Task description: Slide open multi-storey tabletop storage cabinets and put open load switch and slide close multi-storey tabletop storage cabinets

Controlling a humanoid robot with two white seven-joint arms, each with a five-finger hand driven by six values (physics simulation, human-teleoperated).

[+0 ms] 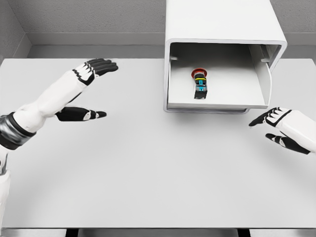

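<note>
From my seat, the drawer (217,98) of the storage cabinet (222,29) at the far edge of the counter (148,173) stood pulled out, and the load switch (200,83) already lay inside it, red cap pointing toward the back. So opening and loading looked done; only the push shut seemed left. My left robot hand (89,94) hovered spread and empty near the far left corner. My right robot hand (281,129) hung open, holding nothing, just short of the drawer front.

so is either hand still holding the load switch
No, the load switch lies inside the open drawer, while the left hand and right hand are empty.
</note>
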